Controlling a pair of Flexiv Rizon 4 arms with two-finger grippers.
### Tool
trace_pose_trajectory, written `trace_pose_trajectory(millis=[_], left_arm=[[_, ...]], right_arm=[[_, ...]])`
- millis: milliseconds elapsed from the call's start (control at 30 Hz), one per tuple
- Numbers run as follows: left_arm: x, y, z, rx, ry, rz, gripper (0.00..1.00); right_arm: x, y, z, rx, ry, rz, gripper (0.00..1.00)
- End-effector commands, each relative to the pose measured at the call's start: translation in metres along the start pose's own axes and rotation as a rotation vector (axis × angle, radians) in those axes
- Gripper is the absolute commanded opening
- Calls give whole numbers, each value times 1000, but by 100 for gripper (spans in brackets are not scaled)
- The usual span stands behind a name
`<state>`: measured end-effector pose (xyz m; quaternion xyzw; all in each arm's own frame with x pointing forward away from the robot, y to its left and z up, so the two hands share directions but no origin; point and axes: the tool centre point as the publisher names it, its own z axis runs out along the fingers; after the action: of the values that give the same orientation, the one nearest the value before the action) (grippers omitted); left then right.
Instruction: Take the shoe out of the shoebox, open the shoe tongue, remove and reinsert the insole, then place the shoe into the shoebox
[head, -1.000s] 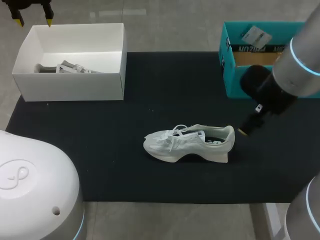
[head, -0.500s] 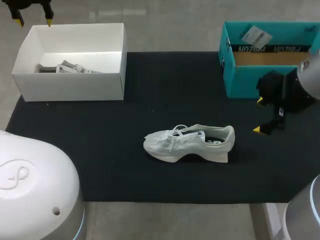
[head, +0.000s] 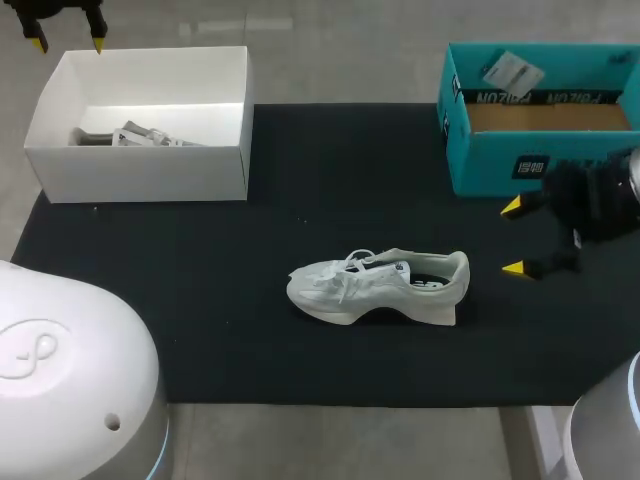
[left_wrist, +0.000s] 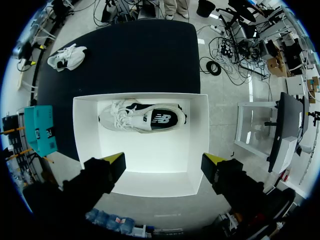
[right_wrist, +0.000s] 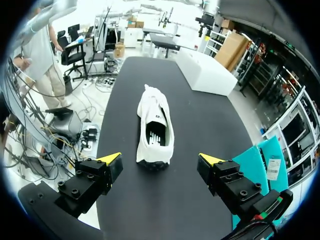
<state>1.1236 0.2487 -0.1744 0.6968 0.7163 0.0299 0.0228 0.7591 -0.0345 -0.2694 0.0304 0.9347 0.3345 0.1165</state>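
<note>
A white shoe (head: 378, 287) lies on its sole in the middle of the black mat (head: 330, 180), toe to the left. My right gripper (head: 515, 237) hovers open just right of its heel, touching nothing. From the right wrist, the shoe (right_wrist: 155, 132) lies ahead of the gripper (right_wrist: 160, 161), heel nearest, its dark inside showing. The white shoebox (head: 140, 172) stands at the back left and holds a second shoe (head: 135, 137). My left gripper (head: 67, 38) hangs open above the box's far left corner. Looking down from the left wrist, that second shoe (left_wrist: 142, 118) lies in the box (left_wrist: 145, 157), ahead of the gripper (left_wrist: 165, 161).
A teal box (head: 490, 165) with a cardboard floor and a paper tag stands at the back right, close behind my right gripper. It also shows as the teal box (right_wrist: 267, 160) beside the right gripper and the teal box (left_wrist: 42, 130) past the mat's end.
My right arm has drawn back to the right, away from the shoe's heel, and both yellow tips now show. The shoe and my left arm have not moved.
</note>
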Motion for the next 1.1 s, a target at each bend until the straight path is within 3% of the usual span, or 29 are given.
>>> trace_pose_trajectory(millis=[33,233,433,833,1100], left_arm=[[0,0,0,0,2,1,100],[0,0,0,0,2,1,100],[0,0,0,0,2,1,100],[0,0,0,0,2,1,100],[0,0,0,0,2,1,100]], right_arm=[[4,-4,0,-93,-8,-2,100],[4,-4,0,-93,-8,-2,100],[0,-23,34,-177,-21,17,100],[-5,-51,90,-239,51,26,100],[-6,-50,116,-269,89,39,100]])
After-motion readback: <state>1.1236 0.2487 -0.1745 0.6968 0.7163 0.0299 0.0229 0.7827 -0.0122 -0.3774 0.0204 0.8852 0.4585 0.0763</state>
